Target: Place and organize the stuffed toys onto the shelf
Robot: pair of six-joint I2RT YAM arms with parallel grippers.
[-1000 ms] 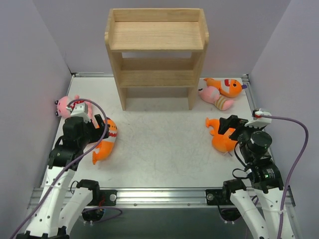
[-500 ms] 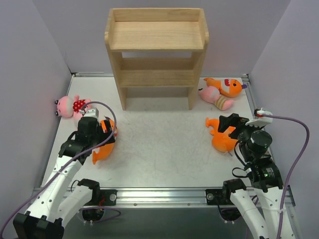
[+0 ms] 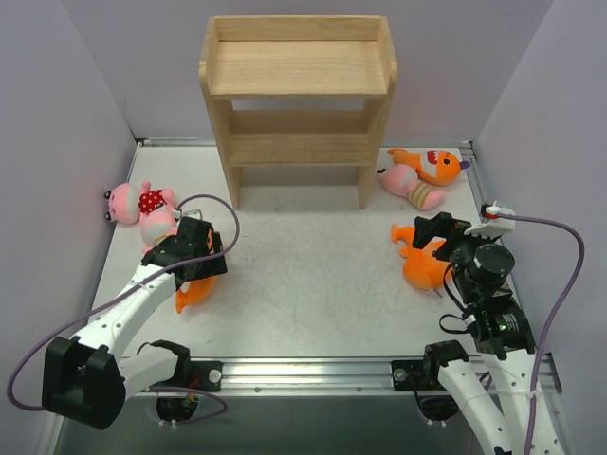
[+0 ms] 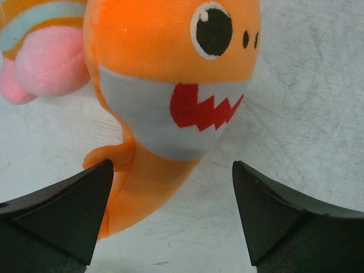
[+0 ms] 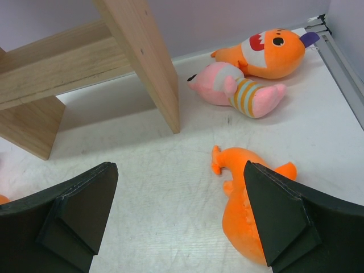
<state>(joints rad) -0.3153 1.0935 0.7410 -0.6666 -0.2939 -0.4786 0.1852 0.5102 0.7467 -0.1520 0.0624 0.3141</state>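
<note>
The wooden shelf (image 3: 297, 85) stands at the back with nothing on it. My left gripper (image 3: 197, 258) is open, low over an orange fish toy (image 3: 193, 288). In the left wrist view that fish (image 4: 170, 74) lies face up, its tail reaching between the spread fingers of the gripper (image 4: 173, 227), and a pink striped doll (image 4: 40, 57) touches it. A pink polka-dot doll (image 3: 140, 201) lies at the far left. My right gripper (image 3: 438, 237) is open above another orange fish (image 3: 424, 267), whose tail end (image 5: 250, 199) sits by the right finger. A third fish (image 3: 434, 165) and a striped doll (image 3: 410, 186) lie by the shelf's right leg.
Grey walls close in both sides and the back. A metal rail (image 3: 303, 370) runs along the near edge by the arm bases. The shelf's right leg (image 5: 145, 62) stands close in front of the right gripper (image 5: 182, 227). Purple cables loop off both wrists.
My left arm has lowered its gripper toward the orange fish. The polka-dot doll is now uncovered. The right arm barely moved.
</note>
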